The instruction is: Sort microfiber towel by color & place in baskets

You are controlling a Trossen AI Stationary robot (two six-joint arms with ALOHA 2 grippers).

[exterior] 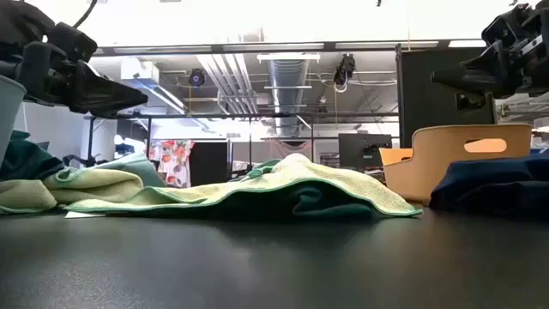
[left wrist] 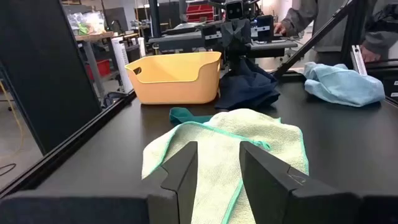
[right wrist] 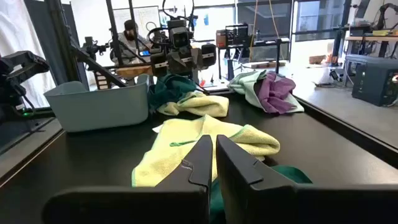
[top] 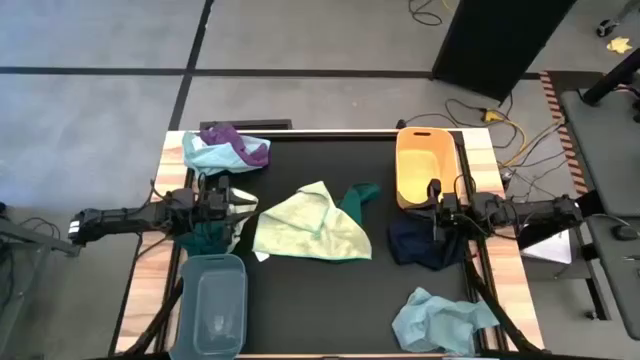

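Note:
A pale yellow-green towel [top: 310, 228] lies spread at the table's middle, over a dark green towel [top: 362, 193]. A dark teal towel [top: 205, 236] lies heaped beside the grey-blue basket [top: 213, 300]. A navy towel [top: 425, 246] lies against the orange basket [top: 425, 165]. A light blue towel [top: 440, 320] lies near the front right. A light blue and purple heap [top: 228, 150] lies at the far left. My left gripper [left wrist: 217, 154] is open and empty, above the dark teal and pale yellow heap by the grey-blue basket. My right gripper [right wrist: 213, 148] is shut and empty, above the navy towel.
The orange basket stands at the far right and the grey-blue basket at the near left, both with nothing showing inside. Bare black tabletop [top: 330, 310] lies between the grey-blue basket and the light blue towel. People stand in the room beyond the table.

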